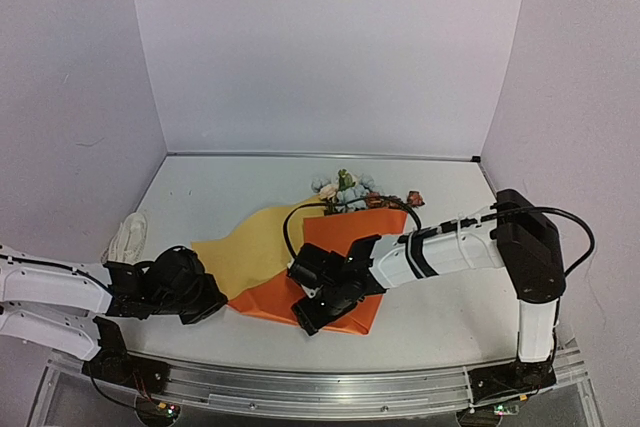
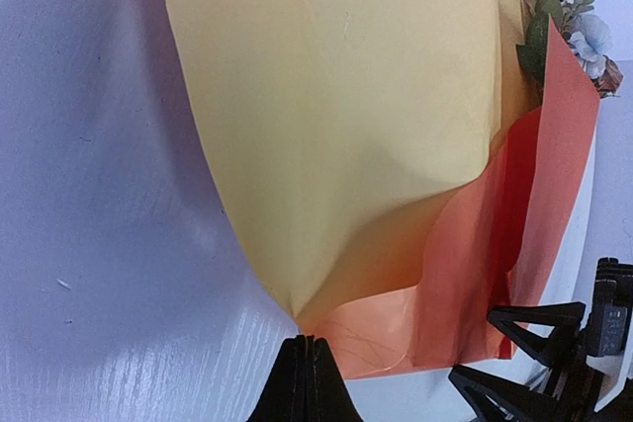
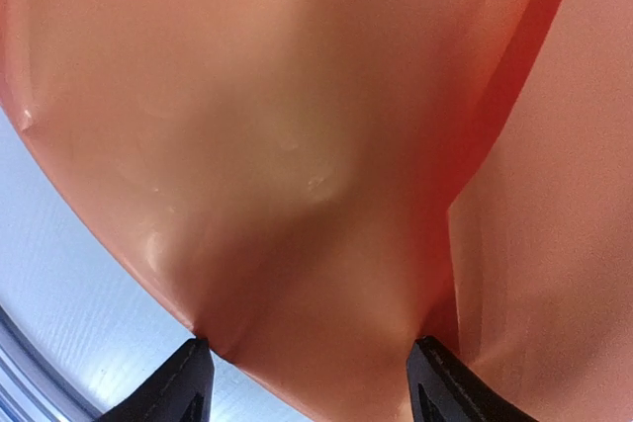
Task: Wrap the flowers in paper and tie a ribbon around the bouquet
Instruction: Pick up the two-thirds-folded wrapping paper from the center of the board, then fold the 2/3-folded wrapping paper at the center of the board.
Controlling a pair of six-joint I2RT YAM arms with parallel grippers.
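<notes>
Your left gripper has its fingers pressed together on the near corner of the large thin sheet of paper, yellow on one face and bright orange on the other. The paper lies partly folded across the middle of the white table. Your right gripper sits low over the orange fold with its fingers spread apart, a soft bulge of orange paper filling the gap between the tips. The small bunch of pastel artificial flowers pokes out at the paper's far edge. The floppy cream fabric ribbon lies heaped at the table's left side, near the paper but apart from it.
</notes>
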